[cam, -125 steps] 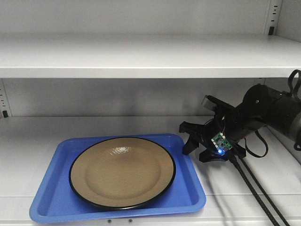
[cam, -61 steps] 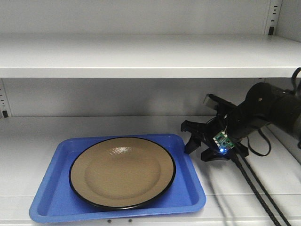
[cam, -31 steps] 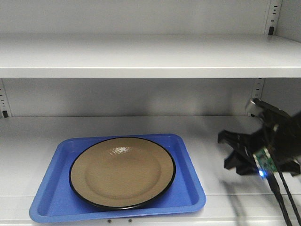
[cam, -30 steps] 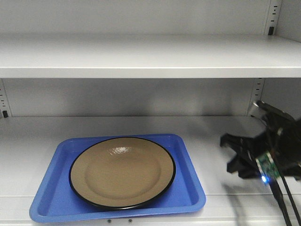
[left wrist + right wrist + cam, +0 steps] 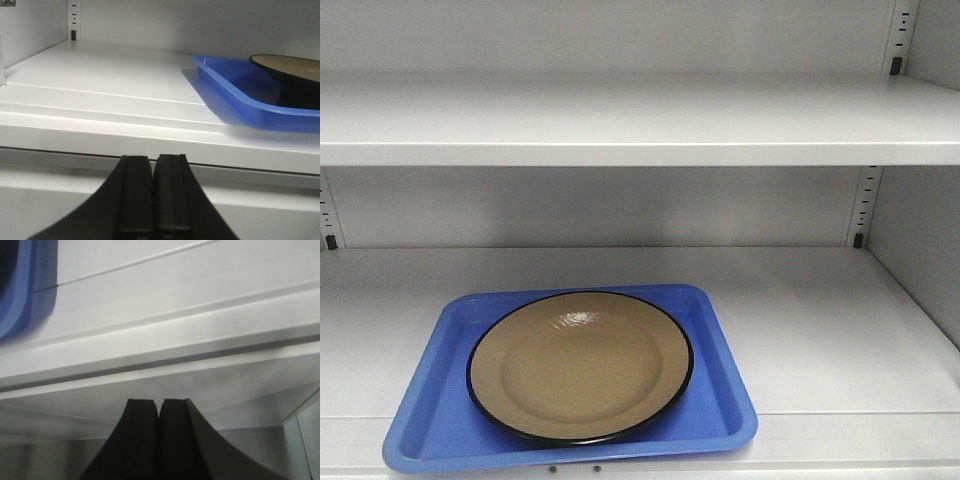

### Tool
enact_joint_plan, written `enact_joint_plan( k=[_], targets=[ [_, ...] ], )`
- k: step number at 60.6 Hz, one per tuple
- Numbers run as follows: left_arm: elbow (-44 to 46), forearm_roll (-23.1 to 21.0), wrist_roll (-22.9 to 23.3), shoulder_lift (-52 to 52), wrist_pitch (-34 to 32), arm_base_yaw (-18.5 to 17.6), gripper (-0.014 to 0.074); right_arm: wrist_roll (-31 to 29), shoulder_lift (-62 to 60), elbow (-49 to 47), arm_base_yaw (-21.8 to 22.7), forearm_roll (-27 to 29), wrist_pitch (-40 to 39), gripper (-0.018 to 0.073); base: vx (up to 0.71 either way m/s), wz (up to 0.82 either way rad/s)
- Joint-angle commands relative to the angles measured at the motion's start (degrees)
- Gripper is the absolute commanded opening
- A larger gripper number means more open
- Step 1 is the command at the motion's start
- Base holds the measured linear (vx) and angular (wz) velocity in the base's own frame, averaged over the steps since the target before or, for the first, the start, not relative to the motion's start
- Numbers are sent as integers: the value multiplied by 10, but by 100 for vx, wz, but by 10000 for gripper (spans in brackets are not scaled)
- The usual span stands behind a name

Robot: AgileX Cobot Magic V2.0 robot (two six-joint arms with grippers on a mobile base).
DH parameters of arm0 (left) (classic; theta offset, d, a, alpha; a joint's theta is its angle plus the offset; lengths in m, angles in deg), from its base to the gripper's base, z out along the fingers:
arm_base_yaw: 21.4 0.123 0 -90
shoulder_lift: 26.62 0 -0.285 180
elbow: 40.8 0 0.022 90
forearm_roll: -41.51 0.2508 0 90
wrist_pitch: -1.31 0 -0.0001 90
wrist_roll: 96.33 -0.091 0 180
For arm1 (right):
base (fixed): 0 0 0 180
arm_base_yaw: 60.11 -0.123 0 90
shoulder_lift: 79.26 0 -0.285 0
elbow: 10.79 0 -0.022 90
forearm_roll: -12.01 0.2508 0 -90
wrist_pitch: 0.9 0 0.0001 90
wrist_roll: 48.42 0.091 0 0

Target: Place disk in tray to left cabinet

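Observation:
The tan disk (image 5: pixel 582 364) with its thin black rim lies flat in the blue tray (image 5: pixel 724 400), which rests on the lower shelf of the grey cabinet (image 5: pixel 820 310), left of centre. Neither arm shows in the front view. In the left wrist view, my left gripper (image 5: pixel 153 161) is shut and empty, below and in front of the shelf edge, with the tray (image 5: pixel 235 95) and the disk (image 5: pixel 290 65) off to its upper right. My right gripper (image 5: pixel 159 403) is shut and empty too, below the shelf's front edge; a corner of the tray (image 5: pixel 20 295) shows at the upper left.
An upper shelf (image 5: pixel 640 125) runs across above the tray. Slotted uprights stand at the back corners (image 5: pixel 864 205). The cabinet's right side wall (image 5: pixel 920 250) closes that end. The front lip of the shelf (image 5: pixel 100 137) lies just ahead of the left gripper.
The right arm, which stood open-jawed beside the tray's right edge, has drawn back to the right and out of the front view. Tray and disk have not moved.

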Motion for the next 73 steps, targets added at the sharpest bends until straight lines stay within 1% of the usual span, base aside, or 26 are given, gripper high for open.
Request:
enact_joint_plan(
  k=[1, 7, 12, 27, 36, 42, 48, 49, 51, 60, 73],
  targets=[
    [-10, 0, -2, 6, -50, -3, -6, -4, -68, 42, 2, -10, -97, 35, 0, 0],
    [-10, 0, -2, 6, -50, -3, -6, -4, -143, 98, 2, -25, -153, -2, 0, 0],
    [-10, 0, -2, 6, -50, -3, -6, -5, -202, 139, 2, -47, -193, -12, 0, 0],
    [-10, 0, -2, 6, -50, -3, -6, -6, -366, 250, 2, -147, -234, -8, 0, 0],
    [-10, 0, -2, 6, -50, -3, -6, -14, -446, 307, 2, -180, -274, -8, 0, 0],
    [-10, 0, -2, 6, -50, -3, -6, -24, -492, 352, 6, -181, -321, -8, 0, 0],
    [-10, 0, -2, 6, -49, -3, -6, -23, -489, 399, 8, -178, -389, -8, 0, 0],
    [-10, 0, -2, 6, -49, -3, -6, -21, -490, 396, 8, -176, -371, -8, 0, 0],
    [-10, 0, -2, 6, -49, -3, -6, -23, -490, 392, 8, -179, -366, -8, 0, 0],
    [-10, 0, -2, 6, -49, -3, -6, -48, -490, 395, 7, -178, -380, -8, 0, 0],
    [-10, 0, -2, 6, -49, -3, -6, -47, -490, 395, 7, -178, -379, -8, 0, 0]
  ],
)
